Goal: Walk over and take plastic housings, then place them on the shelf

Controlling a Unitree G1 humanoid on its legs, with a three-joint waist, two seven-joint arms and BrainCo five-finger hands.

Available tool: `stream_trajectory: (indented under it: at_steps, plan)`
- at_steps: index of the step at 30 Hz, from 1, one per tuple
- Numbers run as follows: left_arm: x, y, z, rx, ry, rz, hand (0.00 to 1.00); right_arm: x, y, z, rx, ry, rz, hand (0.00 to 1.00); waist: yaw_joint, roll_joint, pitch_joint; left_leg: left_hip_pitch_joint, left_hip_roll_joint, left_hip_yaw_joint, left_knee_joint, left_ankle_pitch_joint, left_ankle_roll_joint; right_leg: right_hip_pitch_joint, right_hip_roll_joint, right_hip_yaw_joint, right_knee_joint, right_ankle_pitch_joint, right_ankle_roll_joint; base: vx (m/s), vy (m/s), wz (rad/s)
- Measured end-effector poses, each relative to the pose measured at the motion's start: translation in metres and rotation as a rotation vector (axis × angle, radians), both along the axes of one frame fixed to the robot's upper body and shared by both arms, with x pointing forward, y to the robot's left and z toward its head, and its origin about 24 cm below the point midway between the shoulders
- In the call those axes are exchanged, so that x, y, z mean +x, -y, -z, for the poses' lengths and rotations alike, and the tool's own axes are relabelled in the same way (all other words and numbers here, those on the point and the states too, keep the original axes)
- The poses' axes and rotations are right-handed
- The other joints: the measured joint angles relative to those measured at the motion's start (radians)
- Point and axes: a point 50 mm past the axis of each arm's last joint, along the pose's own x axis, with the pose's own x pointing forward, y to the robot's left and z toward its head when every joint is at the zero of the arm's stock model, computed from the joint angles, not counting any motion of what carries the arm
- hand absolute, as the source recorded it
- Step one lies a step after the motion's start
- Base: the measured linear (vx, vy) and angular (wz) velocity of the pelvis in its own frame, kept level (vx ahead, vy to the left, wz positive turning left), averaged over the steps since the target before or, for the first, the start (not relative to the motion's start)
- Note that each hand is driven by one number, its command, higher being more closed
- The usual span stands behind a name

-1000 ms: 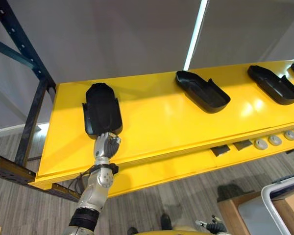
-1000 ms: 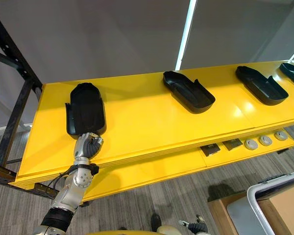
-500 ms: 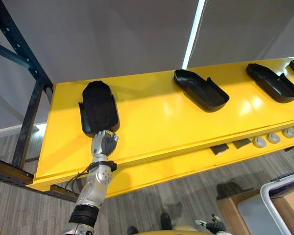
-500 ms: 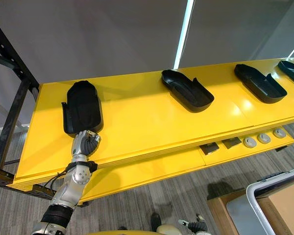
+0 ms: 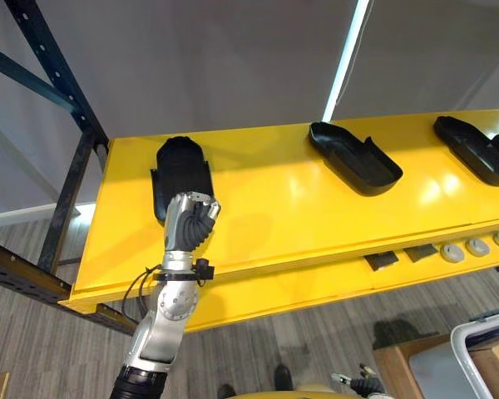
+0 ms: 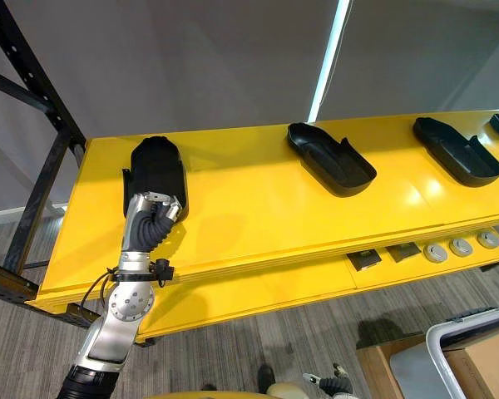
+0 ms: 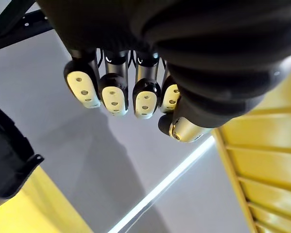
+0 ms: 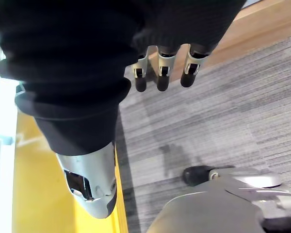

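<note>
Four black plastic housings lie on the yellow shelf [image 5: 274, 224], well apart. The left housing [image 5: 181, 170] lies near the shelf's left end, the middle housing [image 5: 355, 158] and the right housing [image 5: 474, 150] further along, the fourth housing beyond them. The left robot hand [image 5: 190, 220] hovers at the near end of the left housing – fingers curled in, holding nothing. The right robot hand [image 8: 163, 73] hangs over the floor – fingers relaxed, empty.

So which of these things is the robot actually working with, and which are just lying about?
Part of the job:
left housing, middle housing, right housing, fourth housing, all black
yellow shelf they lie on
left hand, curled and empty, by the left housing

Just lying about:
grey discs and dark blocks on the lower level
grey bin on the floor
</note>
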Motion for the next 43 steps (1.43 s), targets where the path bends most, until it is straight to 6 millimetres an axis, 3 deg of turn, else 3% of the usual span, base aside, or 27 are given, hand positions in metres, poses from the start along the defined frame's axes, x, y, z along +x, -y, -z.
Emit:
stream_trajectory:
  at_steps: [3,7,10,13,15,16,20,21,24,25,28,33,36,43]
  plan:
    - [-0.012,-0.018,-0.012,-0.076,0.094,-0.085,1.0,0.0,0.0,0.0,0.0,-0.001,0.002,0.0,0.002,0.0,0.0,0.0,0.002,-0.015,0.0,0.001,-0.001,0.001,0.001,-0.002,0.008,0.0,0.0,-0.02,-0.015,0.11]
    - [-0.02,-0.041,-0.013,-0.224,0.15,-0.216,1.0,-0.003,0.0,0.001,0.0,-0.011,0.005,0.0,0.015,-0.001,-0.001,0.004,0.003,-0.044,0.0,0.002,-0.003,0.015,0.001,-0.009,0.015,0.0,0.0,-0.01,-0.008,0.2]
    - [-0.029,-0.057,-0.005,-0.311,0.151,-0.328,1.0,-0.006,0.0,0.002,-0.007,-0.023,0.011,0.0,0.028,-0.006,-0.004,0.001,0.004,-0.058,0.0,-0.001,0.002,0.022,0.0,-0.021,0.018,-0.01,-0.003,-0.02,-0.01,0.15]
    - [-0.042,-0.071,0.017,-0.352,0.062,-0.451,1.0,-0.01,-0.001,0.002,-0.016,-0.037,0.017,0.0,0.038,-0.013,-0.01,0.009,0.006,-0.065,0.0,-0.001,0.001,0.035,0.0,-0.032,0.018,-0.022,-0.003,0.02,-0.027,0.12]
    - [-0.045,-0.079,0.044,-0.394,-0.063,-0.511,1.0,-0.015,0.0,0.003,-0.023,-0.05,0.022,0.0,0.061,-0.02,-0.017,0.009,0.01,-0.066,0.0,-0.002,0.001,0.037,0.003,-0.038,0.018,-0.027,-0.006,0.02,-0.036,0.08]
    - [-0.046,-0.081,0.052,-0.411,-0.101,-0.531,1.0,-0.015,-0.001,0.003,-0.024,-0.051,0.023,0.0,0.061,-0.02,-0.017,0.01,0.012,-0.067,0.0,-0.002,0.001,0.04,0.003,-0.043,0.018,-0.028,-0.006,0.02,-0.036,0.14]
    - [-0.058,-0.097,0.12,-0.519,-0.423,-0.652,1.0,-0.009,-0.004,0.001,-0.022,-0.023,0.026,0.0,0.061,-0.028,-0.024,0.019,0.019,-0.055,0.0,-0.005,0.0,0.049,0.006,-0.053,0.018,-0.035,-0.01,0.0,-0.038,0.0]
    - [-0.06,-0.098,0.13,-0.534,-0.476,-0.659,1.0,-0.008,-0.005,0.0,-0.02,-0.017,0.026,0.0,0.062,-0.029,-0.026,0.021,0.019,-0.053,0.001,-0.005,-0.001,0.05,0.006,-0.054,0.019,-0.036,-0.01,0.0,-0.025,-0.09]
    - [-0.076,-0.096,0.185,-0.577,-0.773,-0.672,1.0,-0.001,-0.007,-0.003,-0.017,0.017,0.029,0.0,0.067,-0.024,-0.027,0.05,0.019,-0.033,0.001,-0.005,-0.011,0.064,0.004,-0.053,0.042,-0.057,-0.002,0.0,-0.018,-0.09]
    - [-0.084,-0.094,0.203,-0.592,-0.875,-0.667,0.0,0.0,-0.009,-0.004,-0.014,0.026,0.031,0.0,0.068,-0.021,-0.035,0.053,0.018,-0.032,0.001,-0.008,-0.012,0.063,0.004,-0.054,0.048,-0.065,-0.003,0.0,0.0,0.0]
    - [-0.108,-0.086,0.246,-0.629,-1.128,-0.645,0.0,0.0,-0.011,-0.005,-0.006,0.03,0.035,0.0,0.068,-0.029,-0.048,0.062,0.018,-0.026,0.0,-0.011,-0.013,0.064,0.003,-0.053,0.061,-0.085,-0.001,0.01,-0.023,-0.05]
    - [-0.139,-0.07,0.281,-0.728,-1.361,-0.569,0.0,0.0,-0.007,-0.004,0.007,0.029,0.068,0.0,0.066,-0.025,-0.046,0.045,0.016,-0.026,0.0,-0.011,-0.014,0.046,0.003,-0.052,0.058,-0.089,-0.003,0.0,-0.009,-0.01]
    - [-0.149,-0.064,0.289,-0.727,-1.438,-0.54,0.0,-0.001,-0.006,-0.002,0.01,0.007,0.077,0.0,0.065,-0.02,-0.045,0.044,0.016,-0.028,0.0,-0.011,-0.013,0.05,0.004,-0.051,0.048,-0.09,-0.004,0.05,-0.015,0.02]
    - [-0.146,-0.059,0.296,-0.698,-1.5,-0.486,0.0,0.008,0.0,-0.002,0.002,0.015,0.097,0.0,0.057,0.007,-0.027,0.046,0.012,-0.031,0.001,-0.008,-0.009,0.053,0.004,-0.049,0.029,-0.088,-0.006,0.04,-0.013,0.0]
